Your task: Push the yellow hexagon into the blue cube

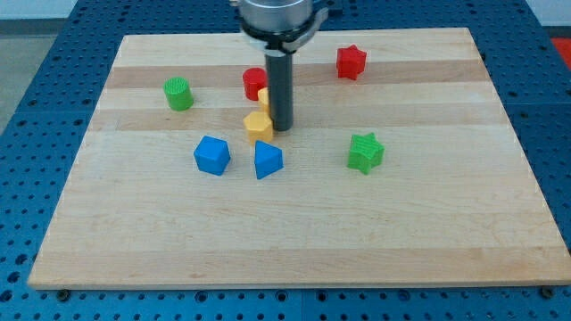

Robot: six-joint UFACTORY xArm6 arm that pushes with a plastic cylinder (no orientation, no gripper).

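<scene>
I count eight blocks on the wooden board (446, 223). Two are blue: the blue cube (212, 154) left of centre and a blue wedge-like block (268, 160) just beside it on the view's right. Two are yellow: the yellow hexagon (259, 124), sitting just above the gap between the two blue ones, and a second yellow block (264, 94) mostly hidden behind my rod, shape unclear. Two are red: a red cylinder (253, 83) partly behind the rod and a red star (351, 61) toward the view's top right. Two are green: a green cylinder (179, 94) at the left and a green star (365, 152) at the right. My rig carries no claw, just one rod; my tip (283, 127) stands just beside the hexagon's right edge, seemingly touching. The hexagon lies near the cube, not touching it.
</scene>
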